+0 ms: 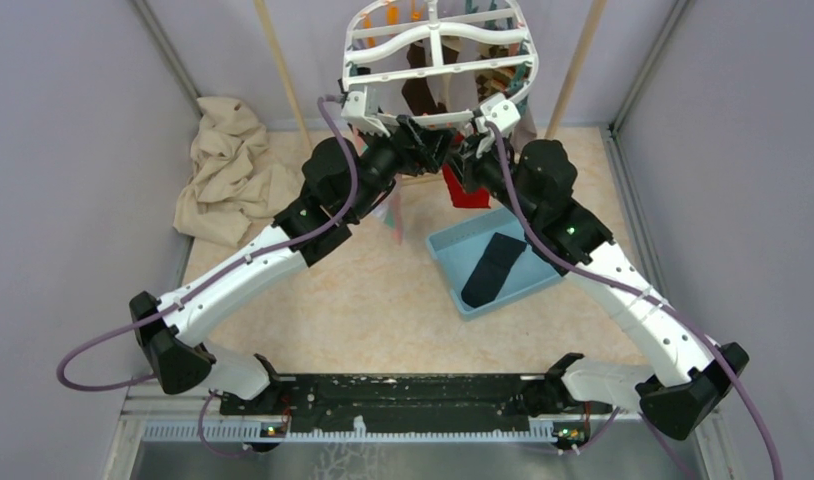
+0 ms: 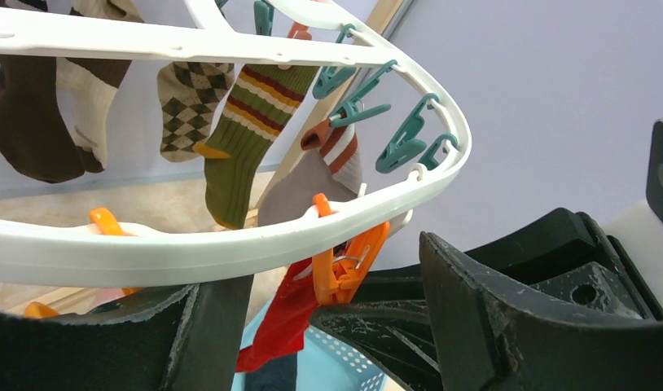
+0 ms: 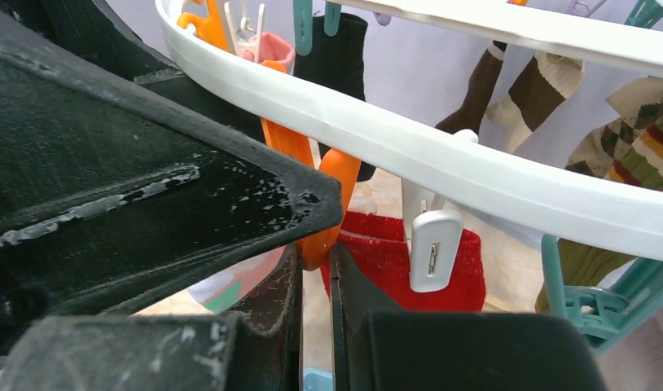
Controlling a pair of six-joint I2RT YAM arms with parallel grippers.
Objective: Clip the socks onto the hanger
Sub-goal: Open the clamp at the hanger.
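The white oval hanger (image 1: 438,60) hangs at the back, with its rim crossing the left wrist view (image 2: 230,244) and the right wrist view (image 3: 442,163). Both grippers are raised to its near rim. The red sock (image 1: 465,190) hangs below the rim beside an orange peg (image 2: 344,265); what holds it I cannot tell. It also shows in the wrist views (image 2: 283,318) (image 3: 385,261). My right gripper (image 3: 316,252) (image 1: 463,150) is shut on that orange peg's (image 3: 328,204) lower end. My left gripper (image 2: 324,269) (image 1: 421,140) is open, its fingers wide apart under the rim on either side of the peg. The dark sock (image 1: 491,268) lies in the blue tray (image 1: 453,245).
Brown, argyle (image 2: 186,98) and striped socks (image 2: 247,122) hang from the hanger, and a white peg (image 3: 432,244) dangles in front of the red sock. A pink-teal sock (image 3: 230,285) hangs near my right fingers. Beige cloth (image 1: 228,170) lies back left. Two wooden poles (image 1: 278,60) (image 1: 578,60) flank the hanger.
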